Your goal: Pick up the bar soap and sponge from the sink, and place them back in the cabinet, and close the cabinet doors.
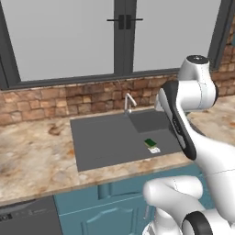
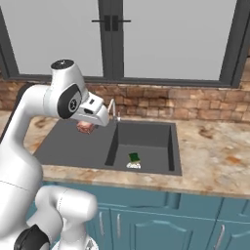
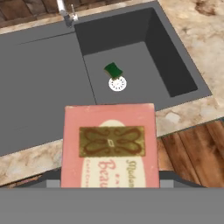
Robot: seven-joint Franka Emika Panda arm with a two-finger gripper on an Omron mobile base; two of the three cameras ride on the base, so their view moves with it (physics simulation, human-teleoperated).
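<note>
My gripper (image 2: 87,126) is shut on the bar soap (image 3: 109,144), a pinkish block with a gold label. It hangs above the flat drainboard of the dark grey sink (image 2: 68,149). The soap (image 2: 85,128) shows just under the white hand. The sponge (image 3: 113,70), dark green with a yellow layer, lies on the basin floor beside the white round drain (image 3: 117,83). The same sponge (image 1: 149,143) (image 2: 134,157) sits near the basin's front wall. The cabinet and its doors are out of view.
A silver faucet (image 1: 129,103) stands at the sink's back edge before a brick wall. Marbled counter (image 1: 32,156) surrounds the sink. Short teal cupboards (image 2: 161,215) run below it. Large windows (image 1: 64,36) sit behind. Wood floor (image 3: 197,148) shows past the counter edge.
</note>
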